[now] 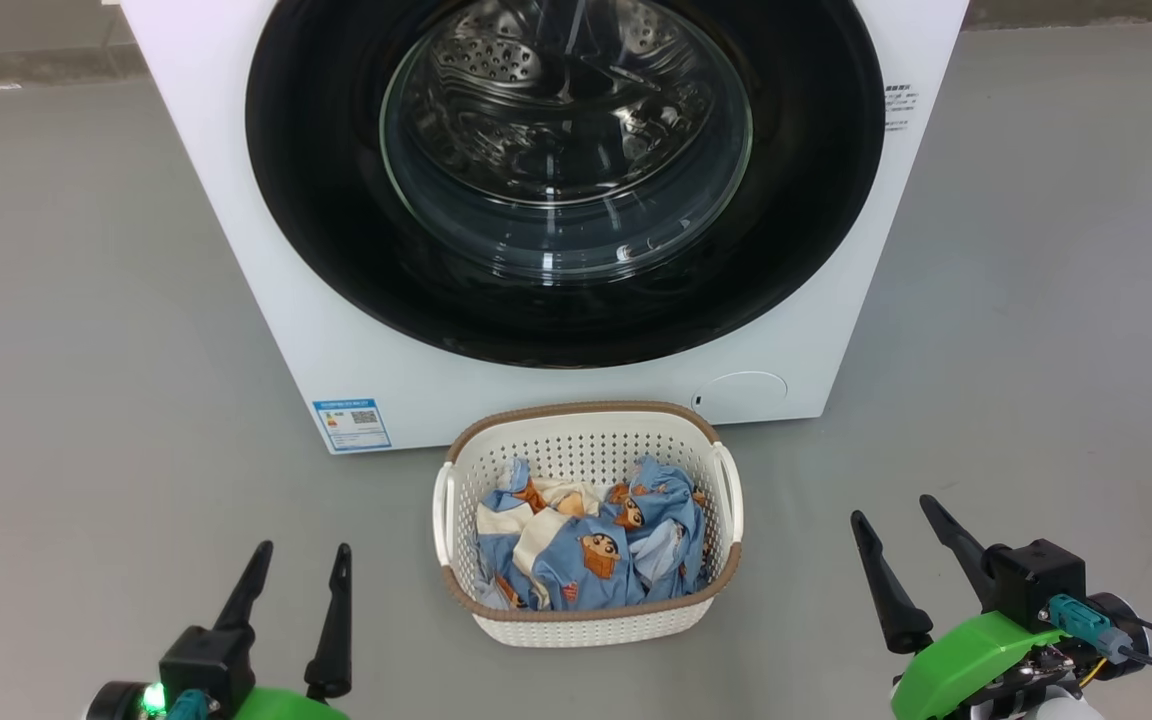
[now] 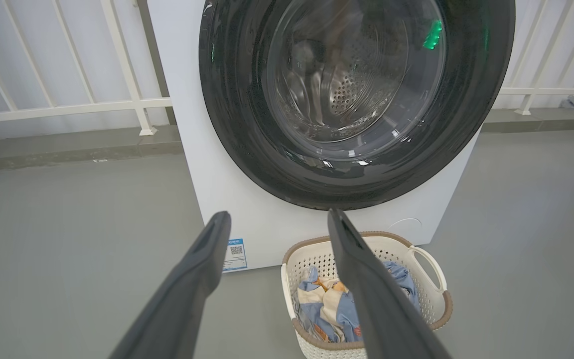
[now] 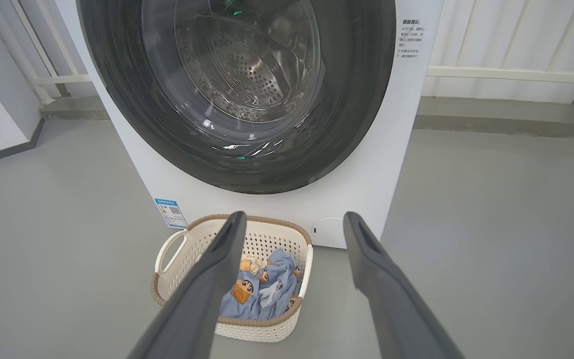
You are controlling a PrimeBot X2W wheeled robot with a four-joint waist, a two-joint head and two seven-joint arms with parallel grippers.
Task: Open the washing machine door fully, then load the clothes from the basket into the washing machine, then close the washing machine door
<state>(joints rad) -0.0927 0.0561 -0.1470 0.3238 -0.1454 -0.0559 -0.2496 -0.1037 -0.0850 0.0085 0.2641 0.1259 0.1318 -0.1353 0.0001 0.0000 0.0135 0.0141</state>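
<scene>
Down at the left, the left gripper (image 1: 302, 548) is held high above the grey floor (image 1: 86, 350), its green-cased wrist close to the robot. Its two dark fingers reach forward toward the washing machine (image 1: 266, 330), jaws spread apart with nothing between them. It is well short of the machine and off to the left of the basket (image 1: 576, 450). A small blue energy label (image 1: 352, 424) sits at the lower left corner of the white front. Above and to its right, the washing machine door (image 1: 316, 180) lies shut flat against the front, facing the robot. Its glossy black rim rings the clear glass bowl, and the steel drum shows through. On the floor just in front of the machine, below the door, stands the upright cream basket, its mouth open upward and its two white handles facing left and right. Which way its longer side runs I cannot tell. The clothes (image 1: 586, 560) lie bunched inside it, blue and cream with orange-brown cartoon figures. Just behind the basket's right corner is the round filter cover (image 1: 741, 393). At the right, the right gripper (image 1: 891, 507) is held high above the floor, to the right of the basket, clear of it. Its fingers lean forward and leftward, jaws wide apart and holding nothing.
</scene>
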